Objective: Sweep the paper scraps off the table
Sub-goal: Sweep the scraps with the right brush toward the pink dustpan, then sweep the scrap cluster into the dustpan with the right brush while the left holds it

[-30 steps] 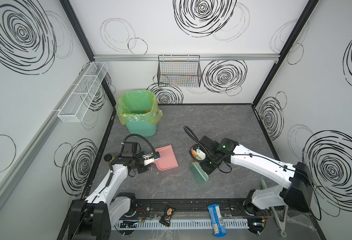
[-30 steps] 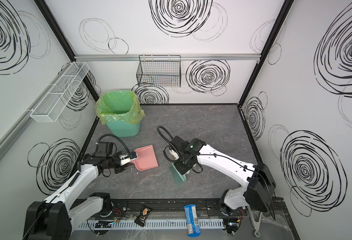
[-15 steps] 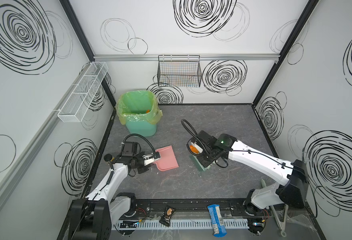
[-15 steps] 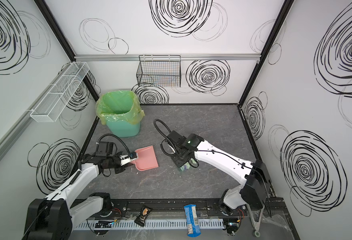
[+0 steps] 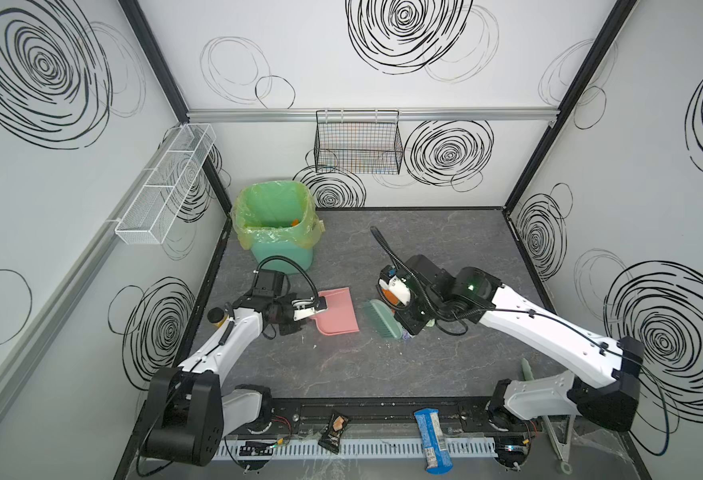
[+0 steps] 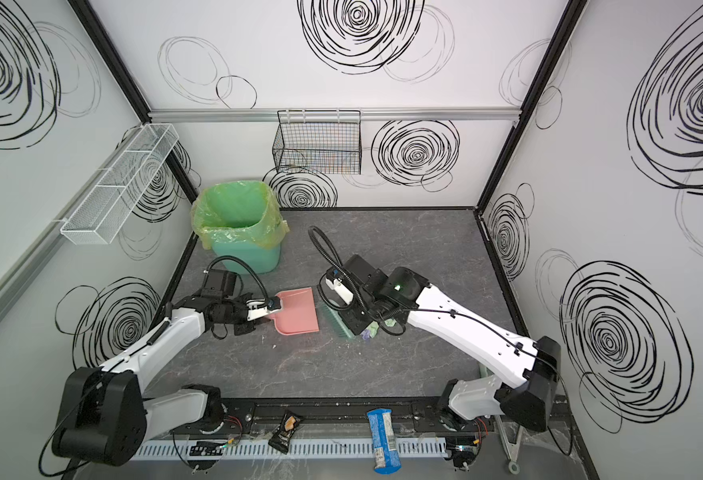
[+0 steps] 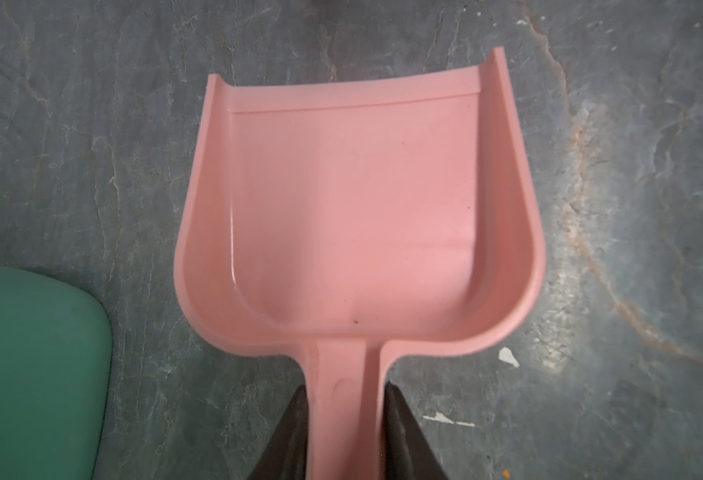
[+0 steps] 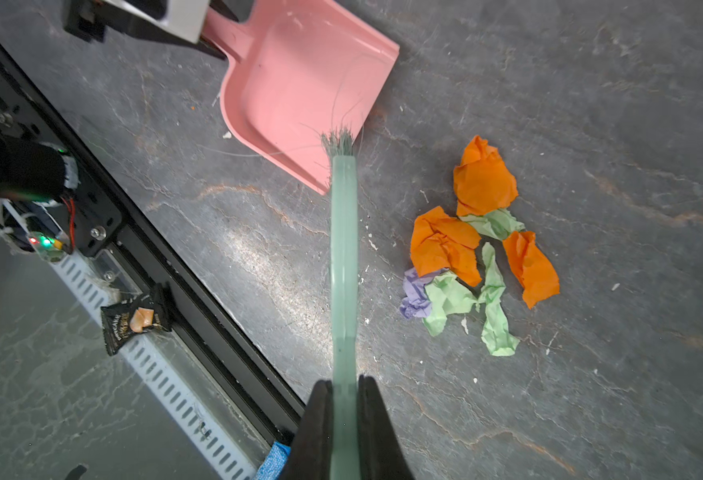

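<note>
On the table [image 5: 445,245], the brush [image 5: 381,319] is just right of the dustpan [image 5: 339,313], the paper scraps [image 8: 482,183] farther right of it, and the bin [image 5: 277,226] behind it, slightly left.

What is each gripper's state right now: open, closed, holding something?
The left gripper is closed on the handle of the pink dustpan.
The right gripper is closed on the handle of the green brush.
</note>
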